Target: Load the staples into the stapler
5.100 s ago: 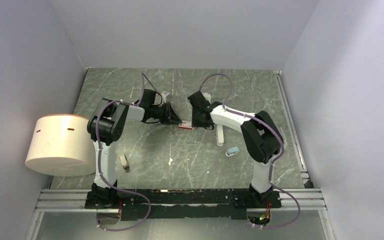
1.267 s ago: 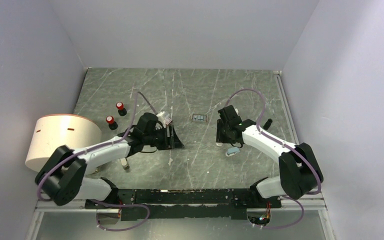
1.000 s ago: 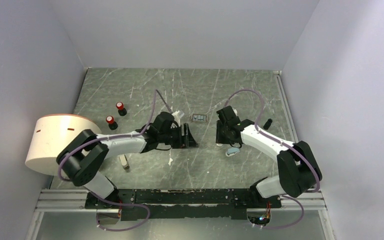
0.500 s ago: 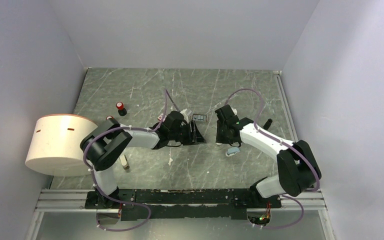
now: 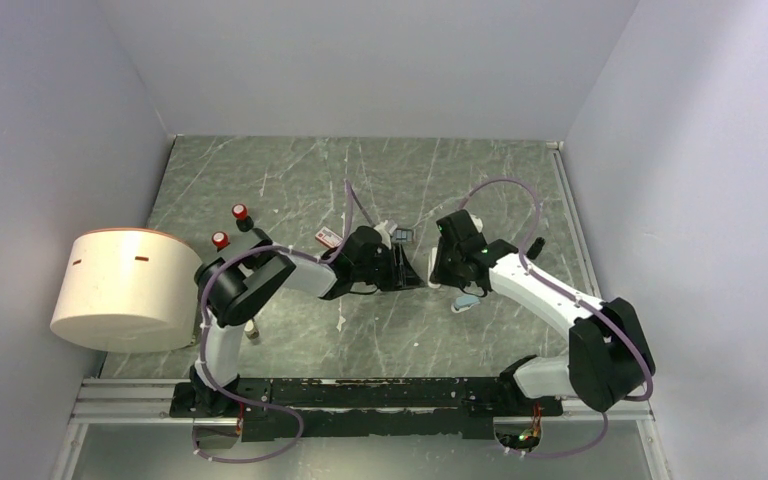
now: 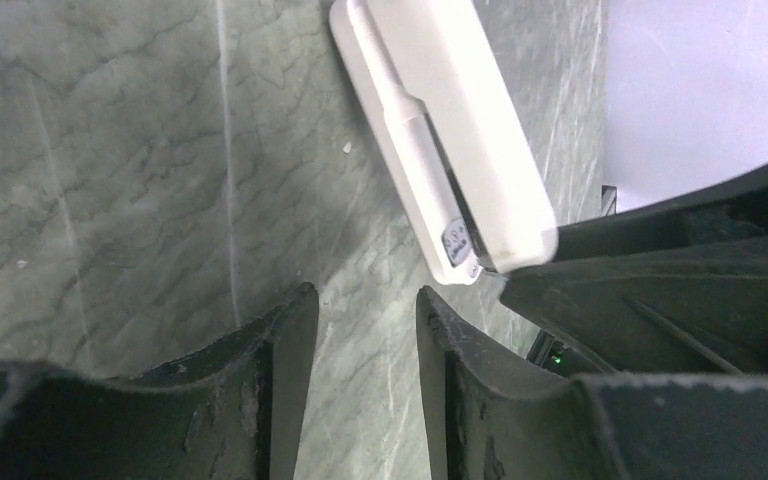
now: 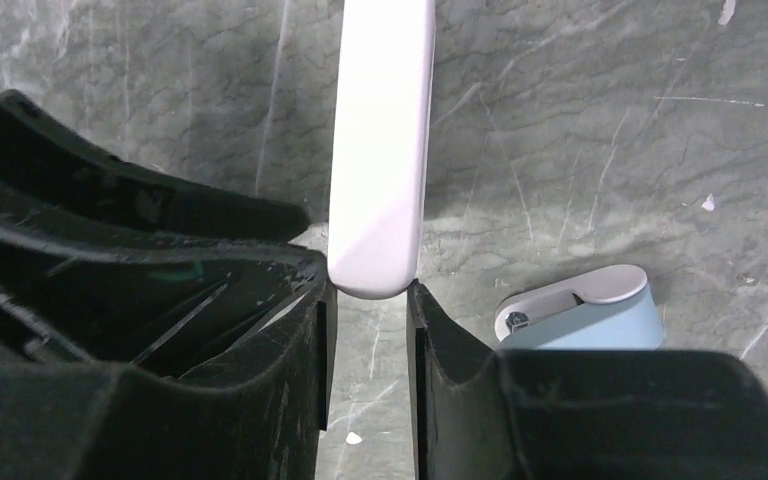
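Observation:
The staples [image 5: 401,234] lie as a small dark block on the table, just behind both grippers. The beige stapler [image 5: 251,327] lies near the left arm's base, far from both. My left gripper [image 5: 405,270] is open and empty, low over bare table [image 6: 365,310], its tips just short of the long white stapler [image 6: 440,140]. My right gripper [image 5: 445,265] is closed on that white stapler's rounded near end [image 7: 380,150], with the tips [image 7: 372,300] touching both its sides.
The small light-blue stapler [image 7: 585,310] lies right beside my right fingers [image 5: 467,300]. A red-and-white box [image 5: 327,237] and two red-capped items [image 5: 240,211] lie at the left. A big cream cylinder [image 5: 120,290] stands at the far left.
My left arm has moved further right near the middle, beside my right gripper. My right gripper has moved right to the white stapler.

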Action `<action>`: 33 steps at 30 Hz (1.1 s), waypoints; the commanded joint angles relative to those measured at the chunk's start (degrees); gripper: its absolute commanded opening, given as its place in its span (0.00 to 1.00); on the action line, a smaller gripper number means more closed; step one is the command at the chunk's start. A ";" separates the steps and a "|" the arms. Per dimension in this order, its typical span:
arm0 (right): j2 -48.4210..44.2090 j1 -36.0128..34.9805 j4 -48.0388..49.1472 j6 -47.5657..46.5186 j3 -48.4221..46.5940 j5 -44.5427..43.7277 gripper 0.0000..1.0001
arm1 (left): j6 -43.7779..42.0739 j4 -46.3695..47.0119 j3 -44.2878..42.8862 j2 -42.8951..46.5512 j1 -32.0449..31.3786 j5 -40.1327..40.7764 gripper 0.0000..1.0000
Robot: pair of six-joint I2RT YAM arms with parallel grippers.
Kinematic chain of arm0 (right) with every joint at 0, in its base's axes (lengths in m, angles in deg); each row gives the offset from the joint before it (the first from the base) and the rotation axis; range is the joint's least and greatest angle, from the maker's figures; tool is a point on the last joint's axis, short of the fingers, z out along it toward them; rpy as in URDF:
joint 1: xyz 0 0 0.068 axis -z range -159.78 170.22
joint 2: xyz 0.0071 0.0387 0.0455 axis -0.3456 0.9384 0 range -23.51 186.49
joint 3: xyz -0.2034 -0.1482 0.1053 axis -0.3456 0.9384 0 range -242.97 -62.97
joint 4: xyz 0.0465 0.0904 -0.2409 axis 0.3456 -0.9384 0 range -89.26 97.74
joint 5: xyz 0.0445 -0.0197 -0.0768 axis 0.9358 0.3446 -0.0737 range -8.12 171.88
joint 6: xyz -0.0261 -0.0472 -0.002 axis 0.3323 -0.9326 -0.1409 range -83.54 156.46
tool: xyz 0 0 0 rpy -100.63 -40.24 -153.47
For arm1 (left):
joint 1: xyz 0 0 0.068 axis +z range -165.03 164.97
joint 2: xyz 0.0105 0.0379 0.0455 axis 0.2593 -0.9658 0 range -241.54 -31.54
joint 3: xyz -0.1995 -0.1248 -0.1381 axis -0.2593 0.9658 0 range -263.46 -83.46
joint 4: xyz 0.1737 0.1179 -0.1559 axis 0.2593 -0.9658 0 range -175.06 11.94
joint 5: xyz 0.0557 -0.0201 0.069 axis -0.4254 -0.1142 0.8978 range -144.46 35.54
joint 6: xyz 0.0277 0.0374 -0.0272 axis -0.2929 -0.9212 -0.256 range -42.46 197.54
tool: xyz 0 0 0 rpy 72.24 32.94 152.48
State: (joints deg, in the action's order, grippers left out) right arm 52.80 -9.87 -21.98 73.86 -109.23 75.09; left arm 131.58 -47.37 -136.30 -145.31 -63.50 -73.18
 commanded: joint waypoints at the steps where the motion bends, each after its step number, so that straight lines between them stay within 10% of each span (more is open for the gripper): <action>1: -2.15 -0.16 1.87 2.64 1.31 1.30 0.08 | 0.72 5.94 -1.21 -1.86 -0.59 -1.16 0.46; 14: -2.28 -0.21 2.15 2.24 1.99 1.00 0.08 | 2.48 5.71 -3.39 -5.01 -0.47 -3.89 0.43; 23: -0.53 -0.24 -0.74 -3.69 0.36 -4.69 0.43 | -0.08 1.06 -2.54 -3.15 -0.45 0.03 0.40; 33: 4.88 -0.24 2.81 -7.23 0.03 -3.73 0.45 | 0.57 2.18 -2.75 -4.42 -0.44 -0.97 0.40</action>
State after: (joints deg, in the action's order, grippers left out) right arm 56.58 -10.00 -21.19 68.84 -108.40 72.16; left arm 133.48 -44.61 -138.49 -149.31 -63.63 -75.08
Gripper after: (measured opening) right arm 0.466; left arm 0.398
